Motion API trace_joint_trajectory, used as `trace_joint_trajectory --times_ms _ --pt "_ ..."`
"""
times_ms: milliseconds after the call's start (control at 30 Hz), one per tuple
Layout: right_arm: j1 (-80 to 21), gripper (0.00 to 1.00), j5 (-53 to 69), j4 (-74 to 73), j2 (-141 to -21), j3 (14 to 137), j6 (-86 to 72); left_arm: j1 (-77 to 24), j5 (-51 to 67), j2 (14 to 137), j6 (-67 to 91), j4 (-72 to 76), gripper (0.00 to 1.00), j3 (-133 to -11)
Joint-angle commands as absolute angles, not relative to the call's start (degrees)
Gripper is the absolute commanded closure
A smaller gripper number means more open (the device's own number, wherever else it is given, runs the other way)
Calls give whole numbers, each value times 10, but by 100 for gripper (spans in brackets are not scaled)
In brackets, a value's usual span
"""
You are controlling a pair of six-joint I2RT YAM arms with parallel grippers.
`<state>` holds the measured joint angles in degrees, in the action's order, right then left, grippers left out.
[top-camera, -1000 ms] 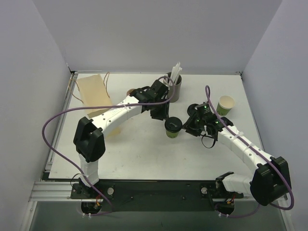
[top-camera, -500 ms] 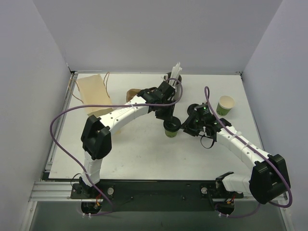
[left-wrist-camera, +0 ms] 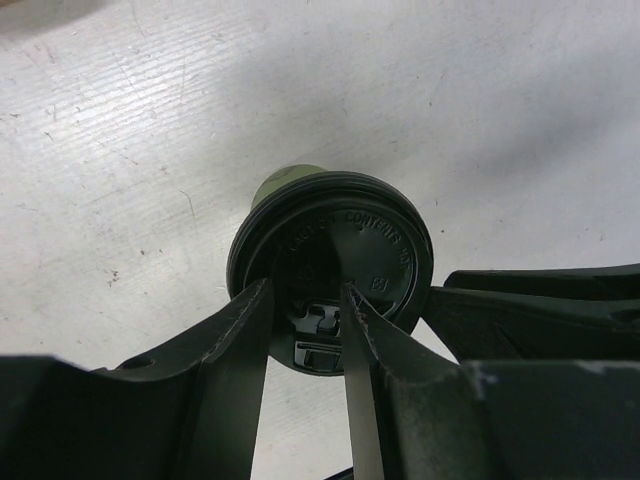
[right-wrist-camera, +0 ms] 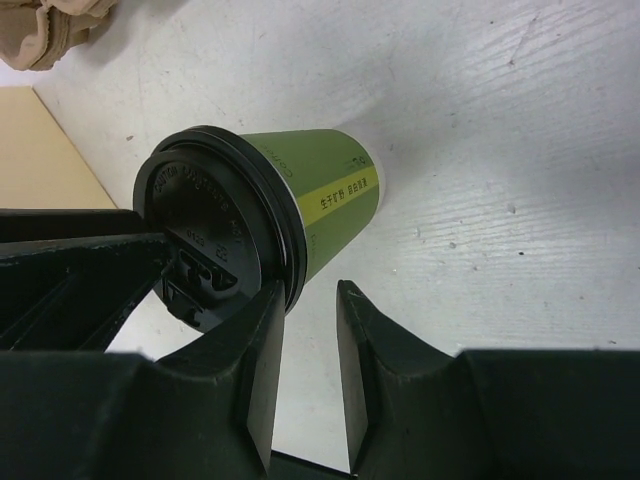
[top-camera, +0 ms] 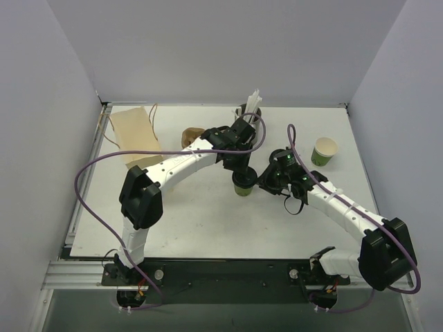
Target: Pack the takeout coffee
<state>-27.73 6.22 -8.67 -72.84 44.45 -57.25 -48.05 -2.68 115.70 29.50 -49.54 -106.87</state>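
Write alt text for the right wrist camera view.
A small green paper cup with a black lid stands on a white table, just beyond the right gripper, whose jaws are apart beside it. The left gripper reaches the lid from the other side.

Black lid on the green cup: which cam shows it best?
Left wrist: lid seen face-on, embossed text visible. Right wrist shows it obliquely atop the green cup. Top external: partly hidden under the left gripper.
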Motion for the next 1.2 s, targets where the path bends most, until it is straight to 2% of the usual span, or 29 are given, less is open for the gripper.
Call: trace_joint_trajectory --times_ms 0,267,633,867,967,1067,1100,1167 --pt "-306 78 10 -185 -792 391 -556 -485 -35 1188 287 -543 57 -1066" --pt "-308 78 2 -197 -785 403 -555 -484 -38 1187 287 -547 57 -1067" --pt "-295 74 2 -243 -776 575 -521 -472 -25 1181 276 -559 57 -1122" --pt "-287 73 5 -251 -774 629 -502 -457 0 1178 269 -564 56 -1178" --pt "-288 69 11 -250 -782 644 -477 -440 20 1161 279 -553 55 -1177" --pt "-297 58 21 -258 -808 676 -448 -418 18 1127 300 -534 53 -1153" --pt "-308 51 18 -278 -824 701 -426 -411 15 1116 308 -523 53 -1141" --pt "-328 43 -21 -299 -842 732 -404 -384 14 1088 315 -519 52 -1115"
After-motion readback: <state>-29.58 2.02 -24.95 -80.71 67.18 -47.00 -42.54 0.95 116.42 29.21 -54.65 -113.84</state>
